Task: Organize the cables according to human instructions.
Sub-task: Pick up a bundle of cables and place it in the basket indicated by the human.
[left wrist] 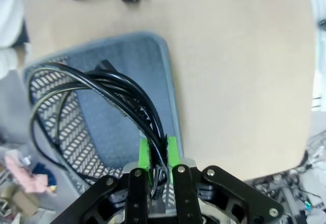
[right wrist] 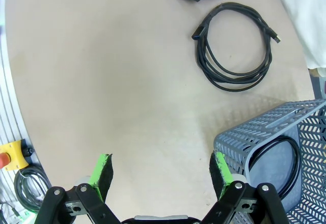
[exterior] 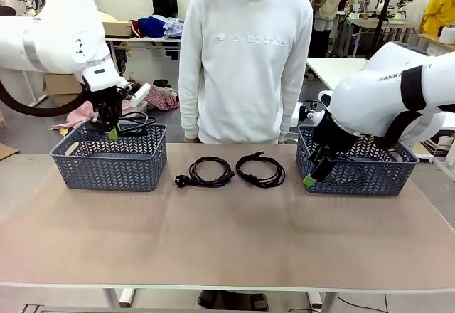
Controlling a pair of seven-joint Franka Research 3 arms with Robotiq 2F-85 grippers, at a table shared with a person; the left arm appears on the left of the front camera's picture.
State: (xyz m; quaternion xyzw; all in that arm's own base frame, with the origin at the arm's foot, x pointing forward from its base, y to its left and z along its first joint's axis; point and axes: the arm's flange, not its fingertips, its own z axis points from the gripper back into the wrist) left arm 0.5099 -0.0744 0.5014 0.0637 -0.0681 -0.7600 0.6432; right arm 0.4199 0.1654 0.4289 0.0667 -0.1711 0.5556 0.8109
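At frame left, your left end effector (exterior: pixel 111 133) was clamped on a cable (left wrist: pixel 145 117) over the basket (exterior: pixel 106 172); your right end effector (right wrist: pixel 162 165) stood apart. Judged next: lower and release.

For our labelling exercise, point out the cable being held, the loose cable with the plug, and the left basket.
held cable (left wrist: pixel 136 101): left wrist view, on the bundled strands, mid-loop.
plug cable (exterior: pixel 182 180): front view, on its plug end.
left basket (exterior: pixel 106 167): front view, on its front wall.
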